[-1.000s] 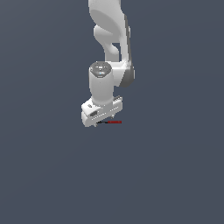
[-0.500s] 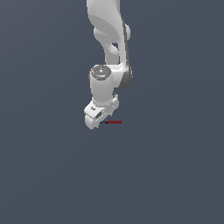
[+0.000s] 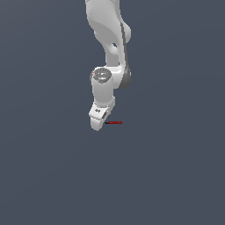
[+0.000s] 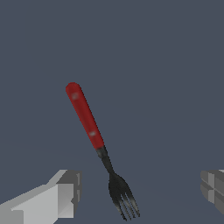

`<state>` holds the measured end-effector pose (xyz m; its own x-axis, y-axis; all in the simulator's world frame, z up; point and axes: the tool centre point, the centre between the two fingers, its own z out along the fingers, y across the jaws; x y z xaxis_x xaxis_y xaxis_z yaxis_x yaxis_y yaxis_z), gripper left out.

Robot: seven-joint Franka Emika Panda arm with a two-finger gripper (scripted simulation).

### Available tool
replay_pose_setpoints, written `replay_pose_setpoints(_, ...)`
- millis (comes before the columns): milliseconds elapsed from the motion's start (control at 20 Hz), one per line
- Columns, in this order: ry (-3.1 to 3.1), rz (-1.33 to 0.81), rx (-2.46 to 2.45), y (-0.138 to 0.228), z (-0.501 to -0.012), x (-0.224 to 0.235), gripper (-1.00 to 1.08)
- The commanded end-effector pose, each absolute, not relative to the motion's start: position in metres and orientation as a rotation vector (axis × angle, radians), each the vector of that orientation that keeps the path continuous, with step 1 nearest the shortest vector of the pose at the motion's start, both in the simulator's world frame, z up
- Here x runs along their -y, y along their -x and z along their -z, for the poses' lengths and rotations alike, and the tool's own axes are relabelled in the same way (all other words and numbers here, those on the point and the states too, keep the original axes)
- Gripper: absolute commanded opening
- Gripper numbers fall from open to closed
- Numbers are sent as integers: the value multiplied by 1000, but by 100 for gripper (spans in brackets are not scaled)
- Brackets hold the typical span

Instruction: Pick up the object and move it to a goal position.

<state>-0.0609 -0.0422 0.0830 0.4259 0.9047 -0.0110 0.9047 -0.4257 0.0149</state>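
Note:
The object is a small fork (image 4: 89, 124) with a bright red handle and a blackish neck and tines (image 4: 122, 199), lying flat on the dark grey floor. In the exterior view it shows as a thin red stick (image 3: 114, 122) just to the exterior view's right of my white gripper (image 3: 96, 124). My gripper (image 4: 139, 188) is open and empty, low over the floor. In the wrist view one finger (image 4: 61, 192) and the other finger (image 4: 213, 183) stand wide apart, with the tines lying between them and nothing touching.
Only the plain dark grey floor (image 3: 176, 176) surrounds the fork. The white arm (image 3: 107, 39) rises straight above the gripper.
The gripper has turned about its vertical axis, from broadside to nearly edge-on in the exterior view. The fork has not moved.

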Motion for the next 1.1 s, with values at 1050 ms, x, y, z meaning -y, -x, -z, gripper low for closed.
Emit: replay_pose_setpoints(1050,-2248,0,-2194,92,-56,37,100)
